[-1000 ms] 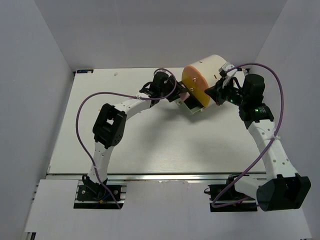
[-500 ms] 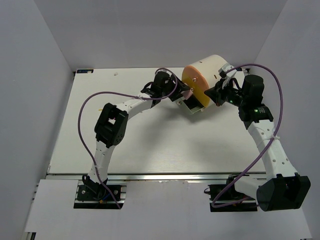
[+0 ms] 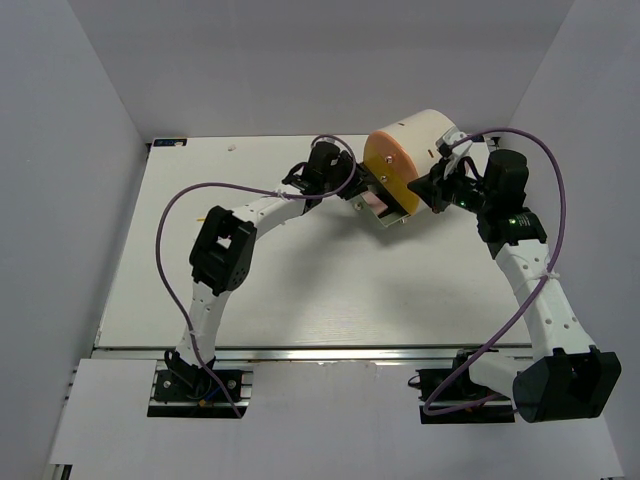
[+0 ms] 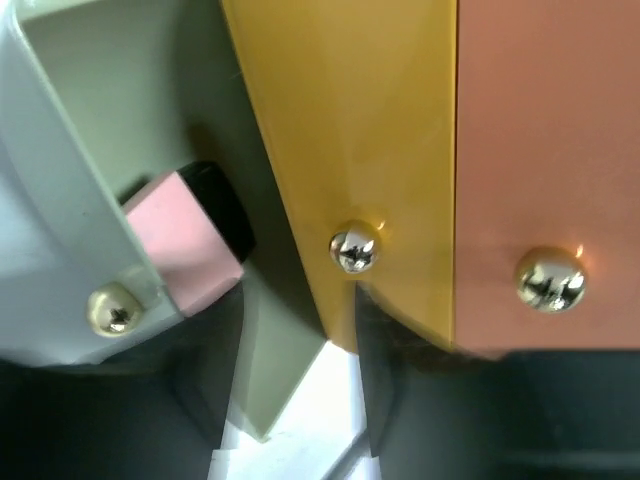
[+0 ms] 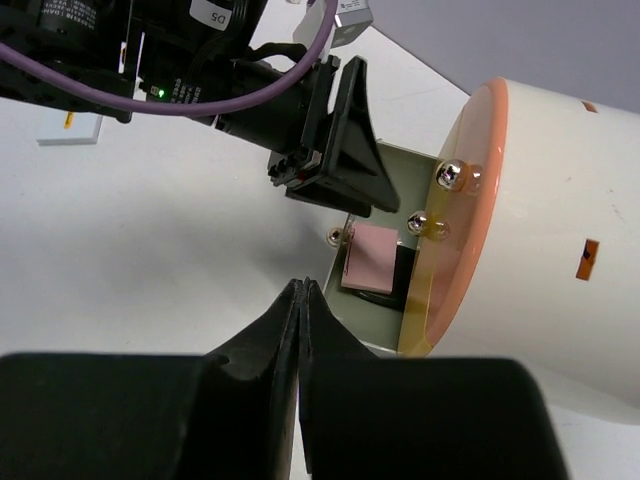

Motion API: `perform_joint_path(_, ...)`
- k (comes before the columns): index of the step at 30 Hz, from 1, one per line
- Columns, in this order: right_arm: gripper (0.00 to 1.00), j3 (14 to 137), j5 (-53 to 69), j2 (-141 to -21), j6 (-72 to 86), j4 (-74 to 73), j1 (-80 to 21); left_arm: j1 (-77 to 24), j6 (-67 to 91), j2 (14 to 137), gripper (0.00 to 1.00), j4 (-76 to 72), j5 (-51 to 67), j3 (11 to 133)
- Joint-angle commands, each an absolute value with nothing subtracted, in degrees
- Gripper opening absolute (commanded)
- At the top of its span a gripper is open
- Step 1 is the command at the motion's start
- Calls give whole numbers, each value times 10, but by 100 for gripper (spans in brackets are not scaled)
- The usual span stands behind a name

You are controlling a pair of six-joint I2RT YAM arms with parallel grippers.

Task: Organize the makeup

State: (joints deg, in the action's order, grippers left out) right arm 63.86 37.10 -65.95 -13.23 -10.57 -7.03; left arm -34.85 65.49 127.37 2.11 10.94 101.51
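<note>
Nearest in my right wrist view, low centre of the frame, my right tool [image 5: 302, 285] is pinched fully closed on nothing, over the table [image 5: 150, 250]. Just past its tips lies the open grey drawer [image 5: 385, 170]. In it is the flat pink square [image 5: 372, 258], resting partly on a black item [image 5: 405, 280] that I cannot identify. Beyond that, my left tool [image 3: 355, 187] sits just left of the drawer in the overhead view, its jaws apart and, as far as I can see, empty. The drawer belongs to the cream cylinder [image 5: 560, 200] lying on its side at the frame's right. I judge the pink square light, thin, stiff and smooth-faced, so likely to skid under a flat press. I would pinch it by two opposite edges, at the side raised on the black item, and gently in case it cracks.
</note>
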Motion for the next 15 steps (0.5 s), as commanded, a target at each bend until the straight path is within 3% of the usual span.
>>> perform_joint_path(1,4,637,410,-647,-163,-121,-66,-337,622,1197,45,35,96,1006)
perform_joint_path(2,5,638,420,-648,-171,-127,-67,-331,617,1181,37,36,95,992)
perform_joint_path(3,6,637,429,-650,-177,-134,-66,-317,605,1147,22,45,96,975)
perform_joint_path(4,10,638,451,-652,-185,-154,-66,-308,596,1128,16,47,99,932)
perform_joint_path(6,13,642,463,-664,-203,-175,-68,-270,562,1064,9,51,126,875)
perform_joint_path(8,16,642,461,-671,-201,-190,-71,-225,525,1022,11,82,144,787)
perform_joint_path(9,18,641,461,-678,-200,-194,-74,-208,512,1001,17,103,139,760)
perform_joint_path(10,25,639,459,-682,-199,-198,-76,-194,498,962,37,128,129,713)
perform_joint_path(13,41,634,448,-694,-195,-211,-92,-142,445,902,68,247,53,657)
perform_joint_path(15,47,626,436,-697,-194,-209,-109,-121,427,877,79,320,-27,637)
